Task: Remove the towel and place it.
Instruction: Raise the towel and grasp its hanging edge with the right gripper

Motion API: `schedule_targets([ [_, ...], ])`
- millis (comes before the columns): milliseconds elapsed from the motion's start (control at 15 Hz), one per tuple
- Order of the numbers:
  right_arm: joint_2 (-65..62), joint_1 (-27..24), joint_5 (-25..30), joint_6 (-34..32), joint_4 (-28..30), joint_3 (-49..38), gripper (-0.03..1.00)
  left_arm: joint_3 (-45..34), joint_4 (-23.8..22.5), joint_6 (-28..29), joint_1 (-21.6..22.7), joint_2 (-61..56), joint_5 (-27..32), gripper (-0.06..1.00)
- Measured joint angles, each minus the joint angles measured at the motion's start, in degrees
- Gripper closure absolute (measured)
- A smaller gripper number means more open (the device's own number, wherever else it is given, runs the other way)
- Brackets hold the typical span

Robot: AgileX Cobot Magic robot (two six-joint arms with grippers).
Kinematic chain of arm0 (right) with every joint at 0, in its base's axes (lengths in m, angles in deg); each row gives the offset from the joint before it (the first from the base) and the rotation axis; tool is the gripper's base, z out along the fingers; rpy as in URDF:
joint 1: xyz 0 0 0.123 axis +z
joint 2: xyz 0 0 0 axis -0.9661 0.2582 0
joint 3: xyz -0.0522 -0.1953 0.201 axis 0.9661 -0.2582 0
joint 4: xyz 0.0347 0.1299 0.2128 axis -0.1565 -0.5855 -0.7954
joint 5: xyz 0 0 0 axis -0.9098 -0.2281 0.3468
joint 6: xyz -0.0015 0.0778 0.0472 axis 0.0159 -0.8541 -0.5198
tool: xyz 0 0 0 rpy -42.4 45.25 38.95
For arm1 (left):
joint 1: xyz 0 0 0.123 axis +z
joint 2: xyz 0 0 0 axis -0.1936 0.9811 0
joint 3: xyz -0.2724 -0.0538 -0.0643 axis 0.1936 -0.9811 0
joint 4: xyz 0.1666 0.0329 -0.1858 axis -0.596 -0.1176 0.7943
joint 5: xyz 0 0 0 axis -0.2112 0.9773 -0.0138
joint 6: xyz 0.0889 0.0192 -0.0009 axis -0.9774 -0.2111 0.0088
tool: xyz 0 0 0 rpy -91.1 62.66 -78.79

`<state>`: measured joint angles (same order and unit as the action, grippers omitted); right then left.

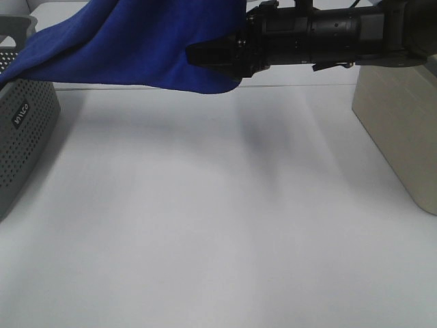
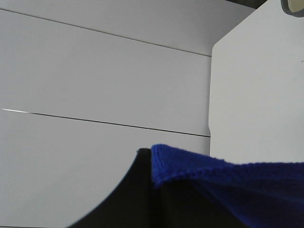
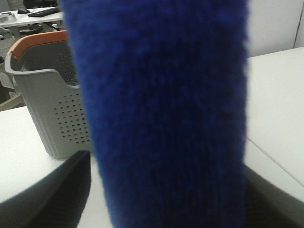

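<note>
The right arm lies level along the top of the frame, reaching from the upper right to the centre. The right gripper point(image 1: 199, 53) is released, with the towel point(image 1: 136, 41) between its wide jaws; the towel hangs at the upper left over a grey basket point(image 1: 27, 130). The left gripper point(image 2: 142, 164) is clenched on the towel edge

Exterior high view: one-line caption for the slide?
Blue towel hangs lifted, one end trailing over the grey basket, right gripper at its lower edge.

Blk cylindrical arm point(image 1: 328, 31), ribbed sections
</note>
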<state>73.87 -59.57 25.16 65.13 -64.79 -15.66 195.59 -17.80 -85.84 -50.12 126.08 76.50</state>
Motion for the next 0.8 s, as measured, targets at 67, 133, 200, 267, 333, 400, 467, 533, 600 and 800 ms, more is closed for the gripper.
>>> schedule_targets([
  [67,0.0,0.1,-0.1,-0.3,0.0,0.0,0.31,0.0,0.1,0.0,0.0,0.0,0.0,0.94],
  [133,0.0,-0.1,-0.9,-0.9,0.0,0.0,0.38,0.0,0.1,0.0,0.0,0.0,0.0,0.94],
  [200,0.0,-0.1,-2.0,-2.7,0.0,0.0,0.47,0.0,0.1,0.0,0.0,0.0,0.0,0.94],
  [267,0.0,-0.1,-2.6,-6.0,1.1,0.0,0.55,0.0,0.1,0.0,0.0,0.0,0.0,0.94],
  [333,0.0,-0.1,-2.6,-7.3,1.9,0.0,0.58,0.0,0.1,0.0,0.0,0.0,0.0,0.94],
  [400,0.0,-0.1,-2.8,-10.9,4.9,0.0,0.62,0.0,0.1,0.0,0.0,0.0,0.0,0.94],
  [467,0.0,-0.1,-2.8,-13.8,8.4,0.0,0.64,0.0,0.1,0.1,0.1,0.0,0.0,0.94],
  [533,-0.1,-0.1,-2.8,-16.4,11.5,0.0,0.64,0.0,0.1,0.1,0.1,0.0,0.0,0.94],
  [600,-0.5,-0.1,-2.8,-18.6,14.2,0.0,0.65,0.0,0.1,0.1,0.2,0.1,0.0,0.94],
  [800,-3.6,-0.1,-4.0,-23.9,23.2,0.1,0.65,0.0,0.1,0.1,0.2,1.0,0.0,0.94],
])
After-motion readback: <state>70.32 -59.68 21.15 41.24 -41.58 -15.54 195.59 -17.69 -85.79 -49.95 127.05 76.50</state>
